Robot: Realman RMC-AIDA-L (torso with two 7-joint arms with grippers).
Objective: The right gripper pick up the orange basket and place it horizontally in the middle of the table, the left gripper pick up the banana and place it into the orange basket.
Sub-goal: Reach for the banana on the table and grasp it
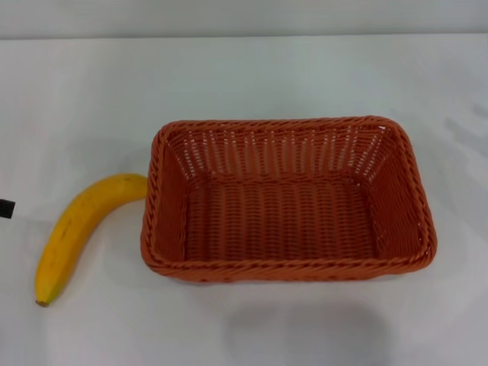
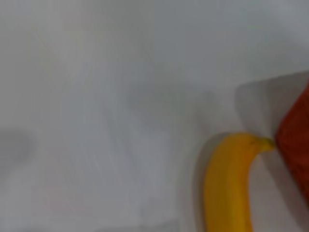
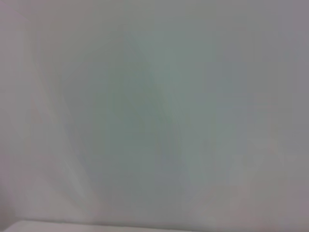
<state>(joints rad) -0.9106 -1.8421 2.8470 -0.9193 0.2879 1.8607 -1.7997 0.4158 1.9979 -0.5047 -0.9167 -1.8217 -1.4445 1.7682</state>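
Orange basket (image 1: 288, 200) sits flat on the white desk (image 1: 244, 84), near the middle, long side running left-right, open side up. Woven wicker, orange-brown, rectangular, sloping walls, braided rope-like rim, ribbed weave on the floor, slotted gaps in the far wall. Nothing inside it.

Banana (image 1: 82, 229) lies on the desk just left of the basket, outside it. Single, curved, smooth yellow skin, one end greenish-brown near the front edge, the other end right up against the basket's left wall; touching or a hair apart, cannot tell. The left wrist view shows the same: banana (image 2: 229, 183) with its stem tip at the corner of the orange basket (image 2: 295, 145), soft shadows on the smooth matte desk (image 2: 106, 106).

Left hand (image 1: 6, 208): only a small black tip shows at the left edge of the head view, left of the banana and apart from it. Whether it is wide or narrow cannot be told.

Right hand is out of sight; the right wrist view shows only a plain pale surface.
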